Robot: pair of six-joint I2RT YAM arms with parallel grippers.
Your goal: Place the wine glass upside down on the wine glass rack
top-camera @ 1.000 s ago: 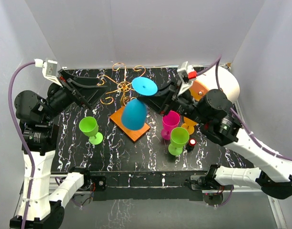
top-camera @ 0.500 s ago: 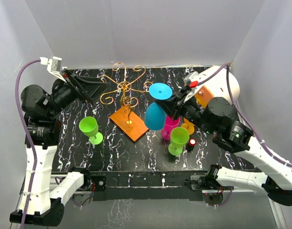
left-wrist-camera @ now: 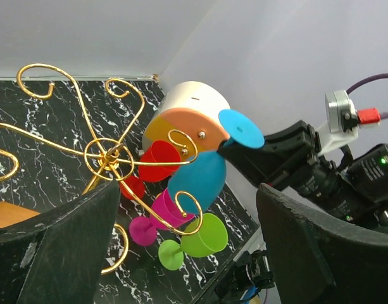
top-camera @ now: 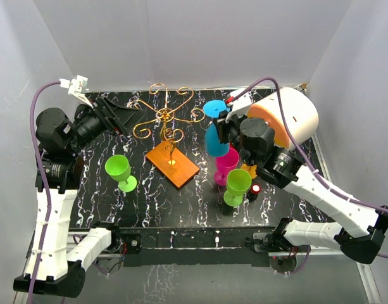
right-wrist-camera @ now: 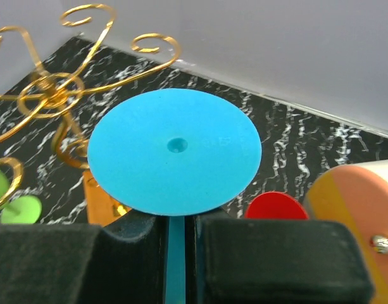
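A blue wine glass (top-camera: 214, 142) hangs upside down, its round foot (right-wrist-camera: 175, 149) on top. My right gripper (right-wrist-camera: 175, 231) is shut on its thin stem just under the foot. The glass sits to the right of the wine glass rack (top-camera: 165, 116), apart from its gold scroll arms. The rack's thin post rises from an orange-brown base (top-camera: 175, 166). My left gripper (top-camera: 131, 116) stands open at the rack's left side, holding nothing. In the left wrist view the rack hub (left-wrist-camera: 108, 155) and the blue glass (left-wrist-camera: 200, 180) show between its wide-spread fingers (left-wrist-camera: 61, 253).
A green glass (top-camera: 119, 170) stands left of the base. Right of it cluster a pink glass (top-camera: 226, 161), another green glass (top-camera: 237, 183), an orange glass (top-camera: 250, 168) and a red one (top-camera: 254, 190). A large white cylinder with an orange end (top-camera: 292, 114) lies at the back right.
My right arm has carried the blue glass to the right, from over the rack's base to a spot beside the rack. My left arm has shifted slightly, still open.
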